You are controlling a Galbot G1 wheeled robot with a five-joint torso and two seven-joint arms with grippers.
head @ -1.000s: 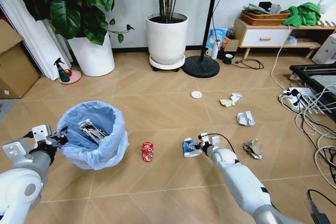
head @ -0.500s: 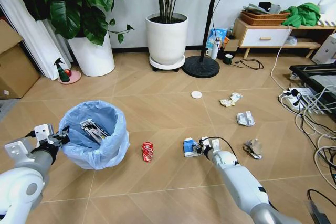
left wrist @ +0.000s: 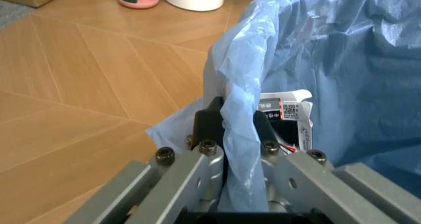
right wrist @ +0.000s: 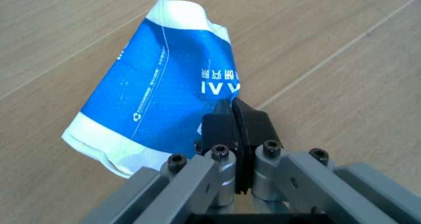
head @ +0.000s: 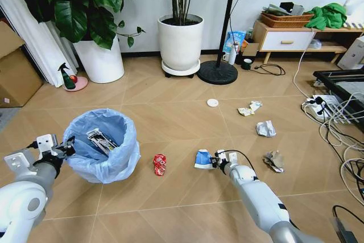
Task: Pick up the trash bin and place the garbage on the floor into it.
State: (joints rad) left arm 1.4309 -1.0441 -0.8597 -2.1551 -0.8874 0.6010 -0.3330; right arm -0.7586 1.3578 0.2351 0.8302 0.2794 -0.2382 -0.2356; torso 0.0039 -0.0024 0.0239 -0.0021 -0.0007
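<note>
1. Since the earlier frames, the blue-and-white carton point(head: 202, 159) had tipped over under the right gripper point(head: 215, 161), its blue face turned up, while the trash bin point(head: 102, 145) had stayed in place.
2. Right gripper jaws were pinched together on an edge of the carton point(right wrist: 164, 100), low over the floor point(head: 170, 106).
3. Left gripper point(head: 63, 151) was clamped on the bin's rim, its fingers point(left wrist: 209, 120) squeezing the light-blue bag point(left wrist: 316, 61).
4. A red can point(head: 160, 164) lay between bin and carton.
5. Paper wads point(head: 265, 128) and a white disc point(head: 212, 102) lay farther off.
</note>
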